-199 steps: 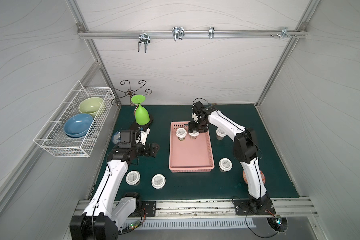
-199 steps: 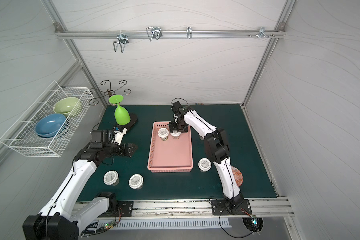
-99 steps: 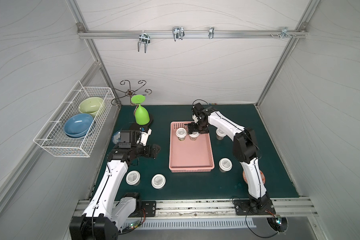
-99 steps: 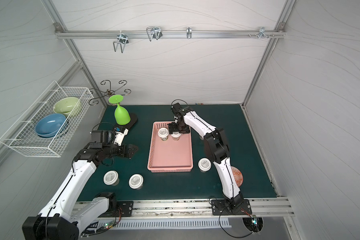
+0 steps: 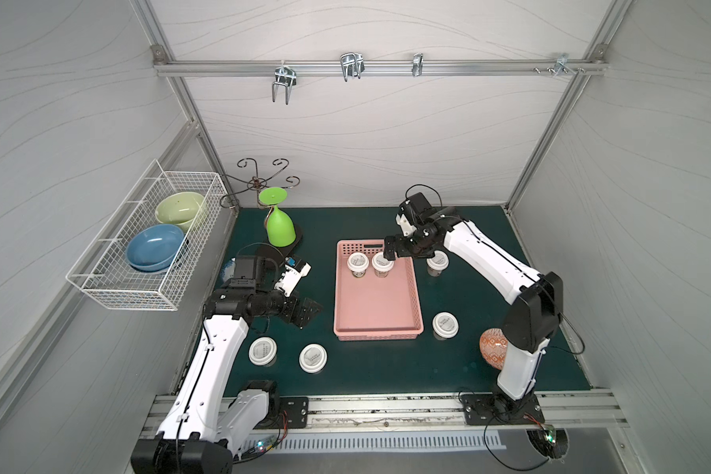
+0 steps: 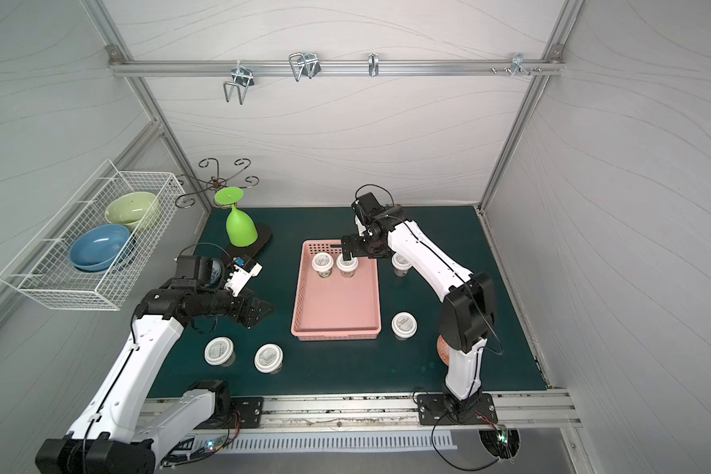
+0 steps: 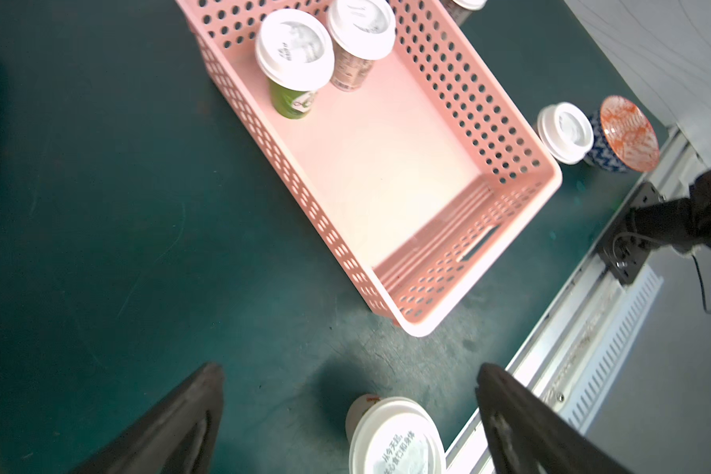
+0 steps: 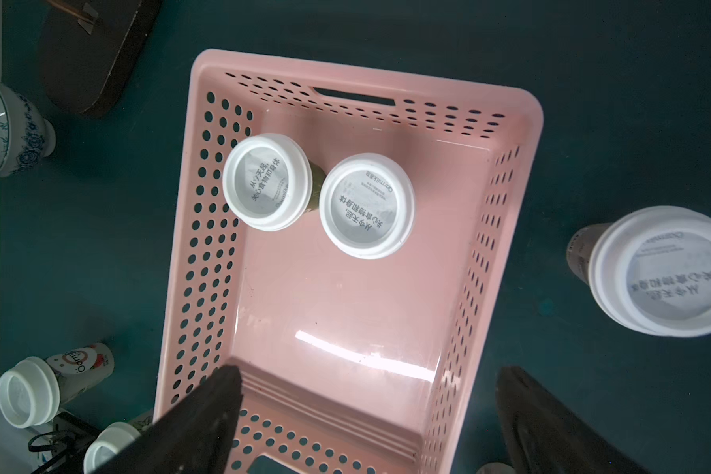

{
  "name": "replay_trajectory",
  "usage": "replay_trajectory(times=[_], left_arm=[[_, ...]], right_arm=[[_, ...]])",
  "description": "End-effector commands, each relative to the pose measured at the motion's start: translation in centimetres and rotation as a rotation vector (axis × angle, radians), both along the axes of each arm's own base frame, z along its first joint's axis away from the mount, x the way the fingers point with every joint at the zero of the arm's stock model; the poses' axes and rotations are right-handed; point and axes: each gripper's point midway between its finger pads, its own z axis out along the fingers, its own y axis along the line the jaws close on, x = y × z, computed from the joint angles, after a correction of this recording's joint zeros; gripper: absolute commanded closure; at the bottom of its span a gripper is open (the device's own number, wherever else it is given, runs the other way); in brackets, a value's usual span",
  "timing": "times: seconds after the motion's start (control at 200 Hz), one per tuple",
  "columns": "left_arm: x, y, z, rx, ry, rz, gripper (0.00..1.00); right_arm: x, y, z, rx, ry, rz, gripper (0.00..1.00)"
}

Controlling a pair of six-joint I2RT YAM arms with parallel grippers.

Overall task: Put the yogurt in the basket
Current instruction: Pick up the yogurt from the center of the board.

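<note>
Right wrist view — our right gripper (image 8: pixel 368 371) gapes empty over the pink basket (image 8: pixel 206 246) with two yogurt cups (image 8: pixel 366 205); left gripper (image 7: pixel 349 367) gapes empty too.

Catching only part of the patterned bowl (image 5: pixel 491 349) behind the right arm (image 5: pixel 526 324) in both top views. Losing part of a yogurt cup (image 7: pixel 395 439) off the left wrist view's edge, a second cup (image 8: pixel 665 271) and the blue-and-white bowl (image 8: pixel 5 127) off the right wrist view's.
</note>
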Motion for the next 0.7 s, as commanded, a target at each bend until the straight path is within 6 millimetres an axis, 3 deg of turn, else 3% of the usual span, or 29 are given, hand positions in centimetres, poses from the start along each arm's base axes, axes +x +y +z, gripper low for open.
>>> replay_trajectory(times=[0.0, 0.385, 0.695], left_arm=[[-2.5, -0.8, 0.8, 0.008, -0.003, -0.130, 0.01], [-8.4, -1.4, -1.5, 0.083, 0.121, -0.343, 0.01], [-9.3, -0.9, -3.5, 0.150, 0.196, -0.396, 0.01]], right_arm=[[-0.9, -2.0, 1.4, -0.017, -0.040, -0.004, 0.01], [-3.7, -8.9, 5.5, 0.007, -0.163, -0.069, 0.01], [-5.8, -14.0, 5.7, 0.023, -0.255, -0.138, 0.01]])
